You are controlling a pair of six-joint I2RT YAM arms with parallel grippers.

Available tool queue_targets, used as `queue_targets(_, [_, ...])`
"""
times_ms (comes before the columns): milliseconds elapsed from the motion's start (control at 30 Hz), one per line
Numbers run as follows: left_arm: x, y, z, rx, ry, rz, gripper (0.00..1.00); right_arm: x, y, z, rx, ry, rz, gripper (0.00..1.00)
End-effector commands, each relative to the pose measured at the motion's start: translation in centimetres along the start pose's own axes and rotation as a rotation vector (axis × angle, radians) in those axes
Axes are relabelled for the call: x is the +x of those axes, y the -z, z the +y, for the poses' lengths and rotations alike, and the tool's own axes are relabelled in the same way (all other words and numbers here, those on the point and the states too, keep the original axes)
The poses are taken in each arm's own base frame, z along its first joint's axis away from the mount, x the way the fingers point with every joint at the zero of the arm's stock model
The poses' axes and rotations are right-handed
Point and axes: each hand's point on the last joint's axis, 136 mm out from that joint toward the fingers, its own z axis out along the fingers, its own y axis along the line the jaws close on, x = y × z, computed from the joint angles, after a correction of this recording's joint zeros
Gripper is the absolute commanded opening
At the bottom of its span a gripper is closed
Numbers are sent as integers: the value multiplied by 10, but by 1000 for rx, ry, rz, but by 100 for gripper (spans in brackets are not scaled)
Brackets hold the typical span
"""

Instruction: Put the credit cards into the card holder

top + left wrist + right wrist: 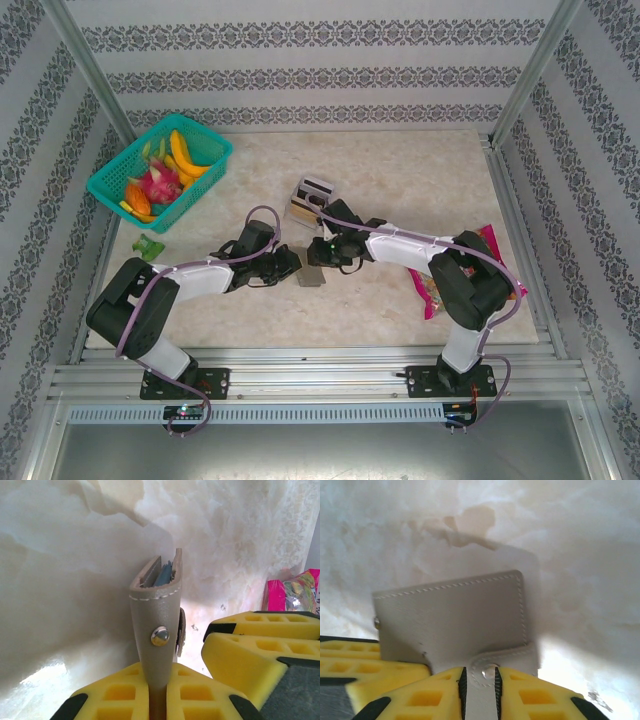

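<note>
Your left claw (152,685) clamps the light, stiff card holder (155,607) edgewise; right claw (480,680) is slightly open at what looks like its floppy tab (507,655).

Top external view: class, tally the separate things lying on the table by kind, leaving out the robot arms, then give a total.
basket of fruit: 1
card holder: 1
small clear tray: 1
candy bag: 1
small green item: 1
Total: 5
</note>
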Motion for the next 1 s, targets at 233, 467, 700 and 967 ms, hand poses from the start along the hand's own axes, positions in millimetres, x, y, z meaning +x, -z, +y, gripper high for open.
queue_targets(233, [-4, 4, -35, 132, -45, -8, 9, 9, -17, 2, -4, 2, 44, 30])
queue_targets(467, [-4, 3, -36, 150, -32, -13, 9, 24, -24, -14, 100, 42, 80, 33])
queue_targets(700, [-7, 7, -39, 160, -31, -26, 8, 34, -24, -43, 293, 89, 97, 25])
queue_targets(967, [-7, 12, -30, 125, -34, -41, 7, 32, -1, -80, 456, 74, 59, 18])
